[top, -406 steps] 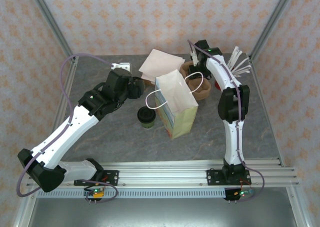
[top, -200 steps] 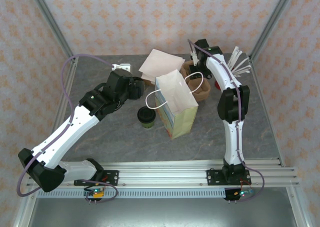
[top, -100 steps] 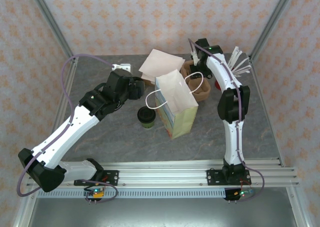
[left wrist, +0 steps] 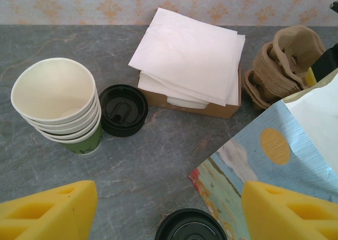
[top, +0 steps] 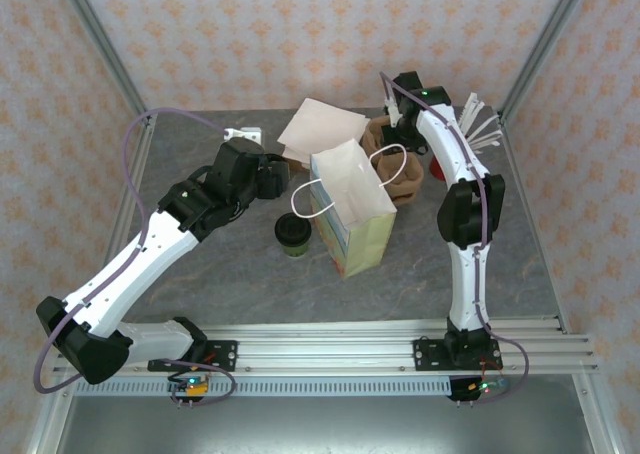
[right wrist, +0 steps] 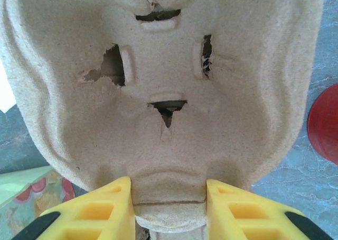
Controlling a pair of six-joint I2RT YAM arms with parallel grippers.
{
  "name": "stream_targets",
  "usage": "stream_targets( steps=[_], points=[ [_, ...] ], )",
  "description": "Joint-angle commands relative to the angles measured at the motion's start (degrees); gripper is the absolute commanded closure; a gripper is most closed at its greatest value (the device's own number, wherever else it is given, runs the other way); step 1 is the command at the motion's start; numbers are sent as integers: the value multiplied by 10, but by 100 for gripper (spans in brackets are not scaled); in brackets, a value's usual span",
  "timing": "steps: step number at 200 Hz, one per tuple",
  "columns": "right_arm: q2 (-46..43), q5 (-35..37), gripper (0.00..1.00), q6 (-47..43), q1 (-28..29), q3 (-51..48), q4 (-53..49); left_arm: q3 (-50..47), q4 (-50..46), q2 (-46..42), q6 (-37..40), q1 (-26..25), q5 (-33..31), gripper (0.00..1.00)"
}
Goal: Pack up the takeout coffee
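My right gripper [right wrist: 169, 196] pinches the rough moulded-pulp carrier [right wrist: 158, 92]; my left gripper [left wrist: 169, 211] gapes wide, the takeout coffee [left wrist: 190, 230], glossy round black lid, below its fingers

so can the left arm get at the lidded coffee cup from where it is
Probably yes: its open fingers hang near the takeout coffee, nothing covers the lid, though the paper bag stands close beside it.
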Motion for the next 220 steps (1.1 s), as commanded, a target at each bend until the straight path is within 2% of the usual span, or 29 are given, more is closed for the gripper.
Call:
stream_targets(
  steps=[1, 70, 99, 158, 220],
  points=[
    [-31, 6, 65, 9, 3, 17, -18, -8, 4, 8, -11, -2, 3, 27],
    [2, -18, 65, 21, 4, 5, 1, -11, 3, 5, -11, -2, 2, 27],
    [18, -5, 65, 22, 4, 10, -5, -10, 2, 6, -10, -3, 1, 27],
    [37, -1, 60, 23, 4, 12, -7, -7, 3, 12, -11, -2, 5, 27],
    [18, -4, 53, 27, 4, -4, -11, -10, 3, 11, -11, -2, 3, 27]
  ],
)
